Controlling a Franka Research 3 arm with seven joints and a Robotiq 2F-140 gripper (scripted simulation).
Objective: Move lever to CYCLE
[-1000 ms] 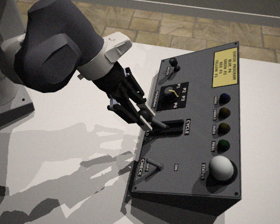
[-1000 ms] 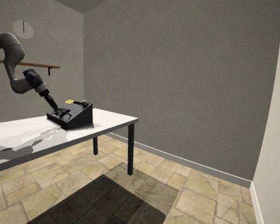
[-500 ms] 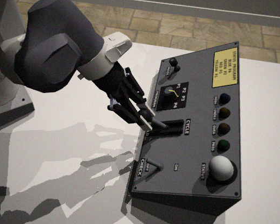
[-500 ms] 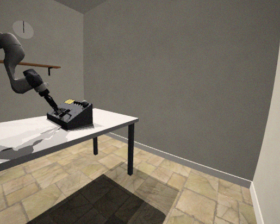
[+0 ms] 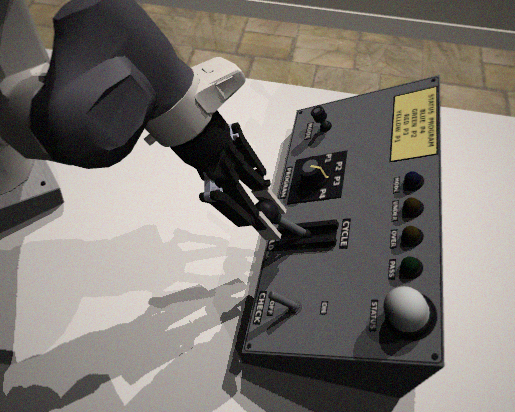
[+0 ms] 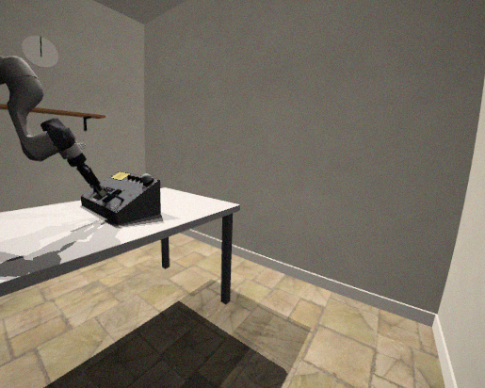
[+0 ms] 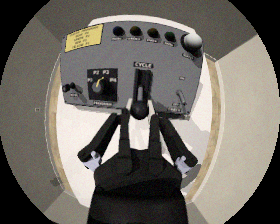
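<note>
A dark grey console stands on the white table. Its lever has a black ball knob and a grey shaft running into a black slot. The knob leans toward the slot's near end, away from the CYCLE label. My gripper is shut on the lever's knob, coming in from the console's left. In the wrist view the knob sits between my fingers, with the slot and the CYCLE label beyond it. The console shows small in the exterior view.
On the panel are a PROGRAM dial, a small toggle, a CHECK switch, several dark lamps, a white STATUS dome and a yellow plate. The table edge lies beyond the console.
</note>
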